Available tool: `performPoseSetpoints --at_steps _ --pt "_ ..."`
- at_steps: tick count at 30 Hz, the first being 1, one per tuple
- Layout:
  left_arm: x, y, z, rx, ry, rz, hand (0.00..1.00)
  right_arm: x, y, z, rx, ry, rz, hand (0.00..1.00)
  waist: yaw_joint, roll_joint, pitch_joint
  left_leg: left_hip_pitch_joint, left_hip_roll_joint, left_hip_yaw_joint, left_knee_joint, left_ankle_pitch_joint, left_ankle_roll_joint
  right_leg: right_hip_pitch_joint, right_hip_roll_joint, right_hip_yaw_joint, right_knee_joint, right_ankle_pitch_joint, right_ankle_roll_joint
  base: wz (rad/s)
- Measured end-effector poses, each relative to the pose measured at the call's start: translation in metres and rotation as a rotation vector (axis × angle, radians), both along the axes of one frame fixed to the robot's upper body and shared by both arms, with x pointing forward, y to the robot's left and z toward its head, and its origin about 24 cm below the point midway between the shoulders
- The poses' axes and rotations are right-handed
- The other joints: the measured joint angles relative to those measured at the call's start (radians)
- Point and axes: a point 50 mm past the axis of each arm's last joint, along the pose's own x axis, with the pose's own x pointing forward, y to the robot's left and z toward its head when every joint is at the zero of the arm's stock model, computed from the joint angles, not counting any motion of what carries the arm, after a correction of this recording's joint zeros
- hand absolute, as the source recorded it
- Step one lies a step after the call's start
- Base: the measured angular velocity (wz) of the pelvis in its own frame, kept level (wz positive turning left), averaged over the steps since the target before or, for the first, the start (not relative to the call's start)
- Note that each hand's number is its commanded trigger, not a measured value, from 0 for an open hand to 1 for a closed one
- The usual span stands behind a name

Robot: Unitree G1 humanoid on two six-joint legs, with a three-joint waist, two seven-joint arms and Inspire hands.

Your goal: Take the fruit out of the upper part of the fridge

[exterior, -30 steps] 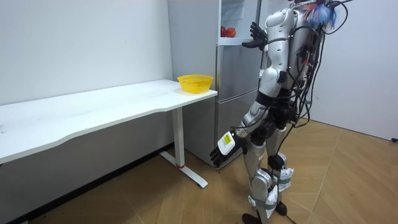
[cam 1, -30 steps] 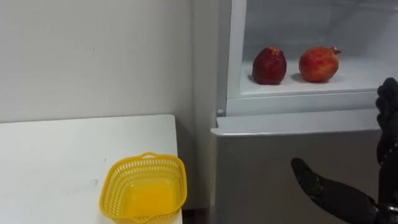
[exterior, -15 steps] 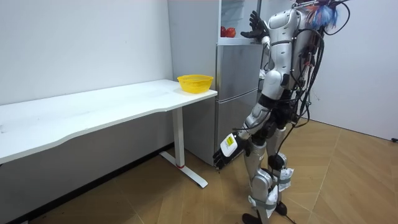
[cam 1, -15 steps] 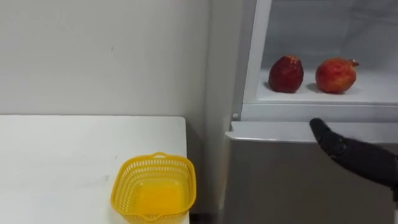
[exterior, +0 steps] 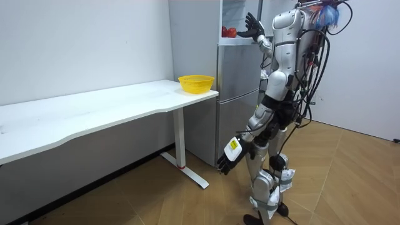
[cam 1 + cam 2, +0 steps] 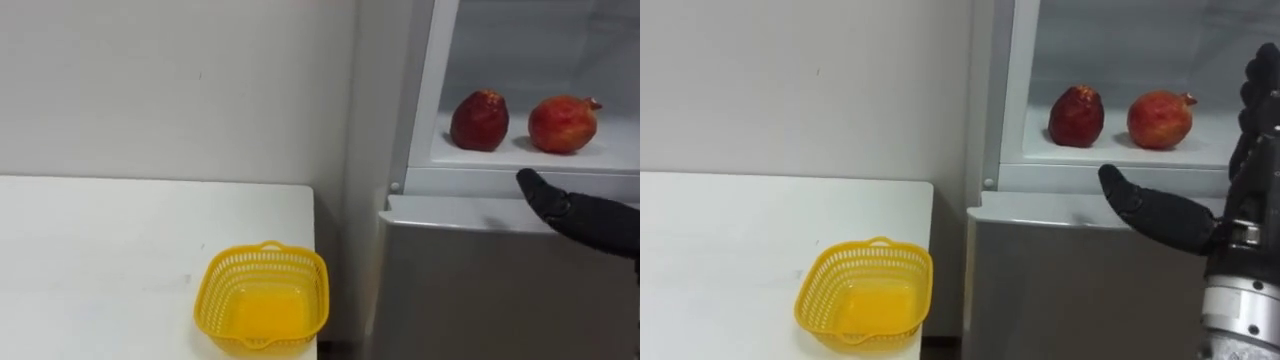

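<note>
Two pomegranates lie on the white shelf [image 6: 1110, 152] of the open upper fridge: a dark red one [image 6: 1076, 116] on the left and a brighter red one [image 6: 1159, 119] to its right. My right hand [image 6: 1175, 222] is raised in front of the shelf's edge, open, thumb pointing left and fingers [image 6: 1262, 95] upright beside the brighter fruit. It holds nothing and stays short of both fruits. In the room view this hand [image 5: 252, 26] is up at the fridge opening, while my left hand [image 5: 224, 164] hangs low by my leg, fingers relaxed.
A yellow mesh basket [image 6: 264, 302], nothing in it, sits at the right end of the white table [image 6: 100, 250], just left of the fridge. The grey lower fridge door [image 6: 480, 285] is closed. I stand on the wood floor facing the fridge.
My right hand has risen from the lower door's level to the edge of the upper shelf. The eye view has shifted, so the basket and fruits sit further right.
</note>
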Motion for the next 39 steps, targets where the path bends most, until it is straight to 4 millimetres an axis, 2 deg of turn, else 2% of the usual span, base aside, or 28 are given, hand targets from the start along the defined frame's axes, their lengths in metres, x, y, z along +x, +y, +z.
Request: performPoseSetpoints --at_steps 4,8,13,17,23,30,39 --pt "-0.001 0.002 0.001 -0.002 -0.001 0.021 0.0 0.001 -0.001 0.002 -0.001 -0.001 -0.009 0.0 0.004 -0.009 0.0001 0.001 0.0 -0.004 0.0 0.0 0.0 0.003 -0.001 -0.009 -0.001 0.0 0.0 0.03" --pt "-0.002 0.005 0.002 -0.008 -0.003 0.029 0.0 0.003 -0.002 0.002 0.0 0.005 -0.015 0.0 0.005 -0.008 0.0009 0.0 -0.001 -0.01 0.0 0.0 0.0 0.004 -0.004 -0.013 0.0 0.0 0.0 0.0" --pt "-0.002 0.007 0.003 -0.004 0.002 0.032 0.0 0.005 -0.003 0.011 -0.012 -0.018 -0.016 0.0 0.01 -0.008 0.0014 0.001 -0.001 -0.019 0.001 0.0 0.0 0.007 -0.008 -0.021 0.0 0.0 0.0 0.03" --pt "-0.002 0.009 0.003 -0.003 0.016 0.04 0.0 0.009 -0.002 0.019 -0.015 -0.036 -0.014 0.0 0.02 -0.017 0.0034 0.001 -0.002 -0.022 0.009 0.0 0.0 0.012 -0.008 -0.023 0.0 0.0 0.0 0.0" --pt "-0.005 0.01 0.002 0.001 0.042 0.038 0.0 0.02 -0.003 0.021 -0.005 -0.016 -0.021 0.0 0.033 -0.022 0.0059 0.0 -0.004 -0.025 0.015 0.0 0.0 0.019 -0.008 -0.029 0.001 0.0 0.0 0.04" --pt "-0.004 0.011 0.002 -0.012 0.052 0.034 0.0 0.04 -0.008 0.018 0.014 0.05 -0.018 0.0 0.031 -0.021 0.0061 -0.003 -0.004 -0.041 0.016 0.0 0.0 0.021 -0.01 -0.039 -0.001 0.0 0.0 0.05" --pt "0.004 0.01 0.002 -0.029 0.051 0.017 0.0 0.045 -0.005 0.015 -0.064 0.109 0.01 0.0 0.039 -0.022 0.0026 -0.012 -0.006 -0.051 0.018 0.0 0.0 0.018 -0.01 -0.05 0.002 0.0 0.0 0.01"
